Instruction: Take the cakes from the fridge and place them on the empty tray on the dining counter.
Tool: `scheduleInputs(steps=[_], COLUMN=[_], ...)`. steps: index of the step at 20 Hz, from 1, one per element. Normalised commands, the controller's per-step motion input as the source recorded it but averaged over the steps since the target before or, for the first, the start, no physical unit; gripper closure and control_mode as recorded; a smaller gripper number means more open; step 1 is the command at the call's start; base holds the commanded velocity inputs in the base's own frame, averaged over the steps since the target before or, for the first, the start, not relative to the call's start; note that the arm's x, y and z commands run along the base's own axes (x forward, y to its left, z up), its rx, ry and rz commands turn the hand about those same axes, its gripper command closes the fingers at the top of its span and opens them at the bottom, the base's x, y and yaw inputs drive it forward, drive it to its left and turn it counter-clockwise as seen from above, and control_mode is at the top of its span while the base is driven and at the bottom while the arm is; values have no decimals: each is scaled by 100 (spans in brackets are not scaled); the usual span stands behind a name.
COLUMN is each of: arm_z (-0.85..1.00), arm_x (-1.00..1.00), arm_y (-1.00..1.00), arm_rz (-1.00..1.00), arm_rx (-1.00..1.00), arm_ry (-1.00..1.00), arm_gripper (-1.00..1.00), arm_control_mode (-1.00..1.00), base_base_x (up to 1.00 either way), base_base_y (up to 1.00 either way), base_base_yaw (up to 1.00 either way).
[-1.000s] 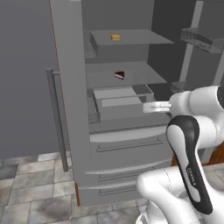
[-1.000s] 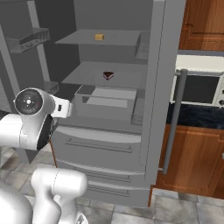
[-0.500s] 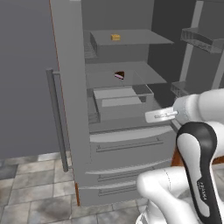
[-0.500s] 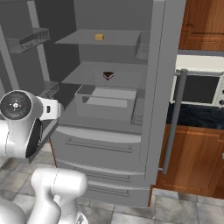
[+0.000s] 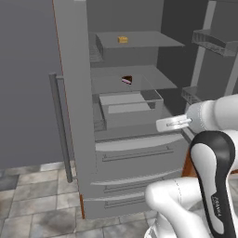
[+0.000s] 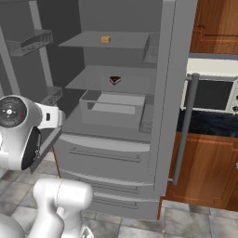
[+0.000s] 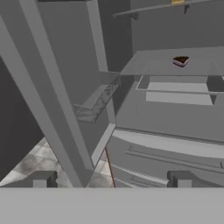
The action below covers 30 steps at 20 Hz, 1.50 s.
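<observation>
Cakes sit inside the open grey fridge (image 6: 139, 139): the orange-tan block (image 5: 122, 40) on the flat top shelf, the dark brown wedge (image 5: 127, 80) with its pink-white layer on the shelf below, above a smooth box-shaped drawer (image 5: 130, 108). Arm is bent, the forearm reaching level toward the fridge interior from the right. Gripper (image 7: 111, 178) hangs level with the box-shaped drawer, fingers parted, holding nothing. Fingertips (image 7: 42, 179) are visible at the frame's bottom. Cake detail is too small to judge.
</observation>
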Motion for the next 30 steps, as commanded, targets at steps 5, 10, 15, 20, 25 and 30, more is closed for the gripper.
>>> scheduleInputs(steps=[5, 10, 15, 20, 25, 30], arm_z=[-6, 0, 0, 0, 0, 0], arm_x=[3, 0, 0, 0, 0, 0], arm_y=[0, 0, 0, 0, 0, 0], arm_rz=[0, 0, 0, 0, 0, 0], arm_rx=[0, 0, 0, 0, 0, 0], arm_ry=[-1, 0, 0, 0, 0, 0], arm_gripper=[-100, -100, -100, -100, -100, -100], arm_control_mode=[100, 100, 100, 100, 100, 100], base_base_x=[20, 94, 100, 100, 99, 13], base_base_y=[0, -19, -13, -4, 0, 0], base_base_yaw=[-2, -7, -9, -8, -1, 0])
